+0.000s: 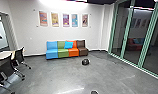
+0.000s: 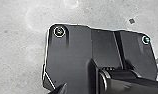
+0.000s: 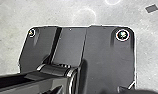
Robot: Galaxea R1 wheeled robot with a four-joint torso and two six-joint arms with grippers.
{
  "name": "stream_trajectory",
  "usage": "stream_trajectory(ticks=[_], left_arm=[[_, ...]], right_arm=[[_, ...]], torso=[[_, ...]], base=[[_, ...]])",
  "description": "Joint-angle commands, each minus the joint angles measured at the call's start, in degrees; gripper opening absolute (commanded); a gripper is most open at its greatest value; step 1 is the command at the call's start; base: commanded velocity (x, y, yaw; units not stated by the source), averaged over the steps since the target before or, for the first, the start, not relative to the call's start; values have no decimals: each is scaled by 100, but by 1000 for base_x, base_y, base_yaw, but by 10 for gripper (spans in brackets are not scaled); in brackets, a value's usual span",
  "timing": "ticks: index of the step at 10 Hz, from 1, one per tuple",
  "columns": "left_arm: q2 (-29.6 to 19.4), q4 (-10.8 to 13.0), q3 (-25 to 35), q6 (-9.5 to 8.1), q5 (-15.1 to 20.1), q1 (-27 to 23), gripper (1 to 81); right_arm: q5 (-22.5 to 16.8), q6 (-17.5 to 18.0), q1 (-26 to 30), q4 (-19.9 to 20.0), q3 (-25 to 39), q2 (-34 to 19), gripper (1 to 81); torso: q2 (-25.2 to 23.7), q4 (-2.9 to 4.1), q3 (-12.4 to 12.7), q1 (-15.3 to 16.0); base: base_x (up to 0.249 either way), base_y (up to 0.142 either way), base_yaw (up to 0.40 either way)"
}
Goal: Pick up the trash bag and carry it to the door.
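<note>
Five posters (image 1: pixel 66 20), any writing unclear; likely trash bag (image 1: pixel 85 62) on floor (image 1: pixel 55 73).

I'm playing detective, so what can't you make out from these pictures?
- Shiny black lump, head view: too small to tell whether it's a bag.
- Small dark rounded thing, head view: cut off by the bottom edge.
- Behind the green-framed glass wall, head view: hidden by reflections.
- Pale table, head view: cut off by the left edge.
</note>
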Motion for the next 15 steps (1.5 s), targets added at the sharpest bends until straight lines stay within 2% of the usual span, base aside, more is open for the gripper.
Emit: stream_trajectory(ticks=[1, 2, 3, 4, 5, 6, 7, 8, 9, 10, 11, 14, 15], left_arm=[[-5, -23, -4, 15, 299, -359, 811], [-5, -14, -4, 14, 299, -359, 811], [3, -14, -4, 23, 299, -359, 811], [3, -15, -4, 23, 299, -359, 811], [3, -23, -4, 23, 299, -359, 811], [-5, -23, -4, 23, 299, -359, 811], [-5, -23, -4, 23, 299, -359, 811], [-5, -31, -4, 23, 299, -359, 811], [-5, -41, -4, 23, 299, -359, 811], [-5, -49, -4, 14, 290, -359, 811], [-14, -59, -4, 6, 290, -359, 811], [-5, -67, -4, -3, 229, -359, 811], [-14, -67, -4, -3, 220, -359, 811]], right_arm=[[-291, -32, 294, -37, 45, -39, 811], [-291, -32, 294, -27, 45, -39, 811], [-291, -40, 294, -19, 45, -39, 811], [-291, -32, 294, -10, 45, -39, 811], [-291, -32, 294, -10, 45, -39, 811], [-291, -23, 294, -10, 45, -39, 811], [-291, -23, 294, -10, 45, -39, 811], [-291, -23, 294, -10, 45, -39, 811], [-291, -23, 294, -1, 45, -39, 811], [-291, -14, 303, -1, 45, -39, 811], [-291, -14, 303, -1, 45, -31, 811], [-300, -14, 303, -10, 45, -13, 811], [-300, -14, 303, -18, 45, -4, 811]], torso=[[0, 0, -532, 3], [0, 0, -635, 3], [0, 0, -575, 3], [4, -190, -581, 3], [6, -537, -485, 8], [6, -589, -517, 8], [6, -717, -541, 8], [6, -370, -555, 8], [6, -544, -557, 10], [6, -655, -557, 10], [6, -712, -557, 10], [6, -714, -559, 10], [6, -714, -791, 10]], base=[[180, 0, 0], [183, 0, 0], [184, 0, 0], [183, 0, 0], [183, 0, 0], [183, 0, 0], [183, 0, 0], [183, 0, 0], [183, 0, 0], [183, 0, 0], [183, 0, 0], [185, 0, 0], [185, 0, 0]])
